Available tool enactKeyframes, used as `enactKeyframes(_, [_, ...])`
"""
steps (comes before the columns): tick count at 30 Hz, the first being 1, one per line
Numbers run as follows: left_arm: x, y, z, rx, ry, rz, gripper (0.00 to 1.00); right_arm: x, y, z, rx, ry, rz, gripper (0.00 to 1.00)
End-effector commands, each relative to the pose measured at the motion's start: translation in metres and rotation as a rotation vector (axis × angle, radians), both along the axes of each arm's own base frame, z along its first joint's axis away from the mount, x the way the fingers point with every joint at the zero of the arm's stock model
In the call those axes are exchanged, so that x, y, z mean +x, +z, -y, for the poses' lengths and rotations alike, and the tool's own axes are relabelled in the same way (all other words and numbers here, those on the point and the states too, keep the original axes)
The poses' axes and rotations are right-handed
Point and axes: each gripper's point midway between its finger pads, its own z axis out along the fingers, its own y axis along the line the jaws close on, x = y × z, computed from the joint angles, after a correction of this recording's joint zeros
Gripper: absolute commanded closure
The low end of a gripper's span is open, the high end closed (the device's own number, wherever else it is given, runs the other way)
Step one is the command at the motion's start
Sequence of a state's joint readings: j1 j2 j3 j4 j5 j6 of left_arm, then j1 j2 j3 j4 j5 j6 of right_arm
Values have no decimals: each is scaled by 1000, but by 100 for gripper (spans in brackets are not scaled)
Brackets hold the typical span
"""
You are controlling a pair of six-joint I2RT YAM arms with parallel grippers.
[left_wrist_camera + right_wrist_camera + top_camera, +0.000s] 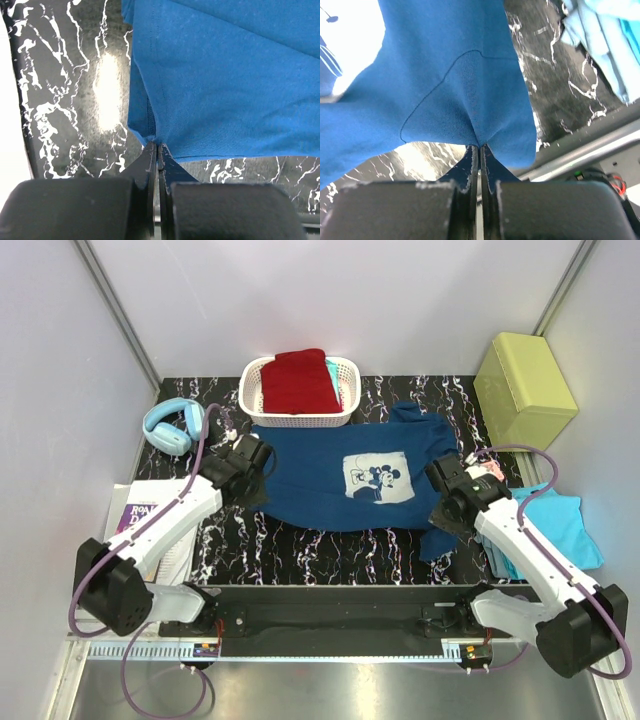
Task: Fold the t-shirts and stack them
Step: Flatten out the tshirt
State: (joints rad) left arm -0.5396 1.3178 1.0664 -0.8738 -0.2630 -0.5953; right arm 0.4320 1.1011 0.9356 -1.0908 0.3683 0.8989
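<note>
Left hand, right hand pinched tight on navy t-shirt edges; pulling it straight. Next: draw both toward the front, lay it flat.

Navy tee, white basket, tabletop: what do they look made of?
The navy tee: soft matte knit cloth, judging by puckers and stitched seams. The white basket: probably moulded plastic, with lattice walls. The tabletop: glossy black with white veins and lamp glare; marble-look, perhaps laminate, cannot tell.

Navy t-shirt, white mouse print
</note>
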Motion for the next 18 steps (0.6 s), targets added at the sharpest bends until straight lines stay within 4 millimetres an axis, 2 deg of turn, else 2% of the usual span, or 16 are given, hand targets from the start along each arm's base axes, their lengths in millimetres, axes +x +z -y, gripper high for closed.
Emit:
enactKeyframes(1, [-19,1,-5,-5,-4,-17,100,-22,3,-1,23,1,-73,100])
enactKeyframes(13, [-67,-22,-6,-14,-19,-124,100,-66,-6,1,75,13,-168,100])
enactKeyframes(18, [-79,-35,-7,-8,-9,-158,100,-73,-9,1,97,8,-160,100])
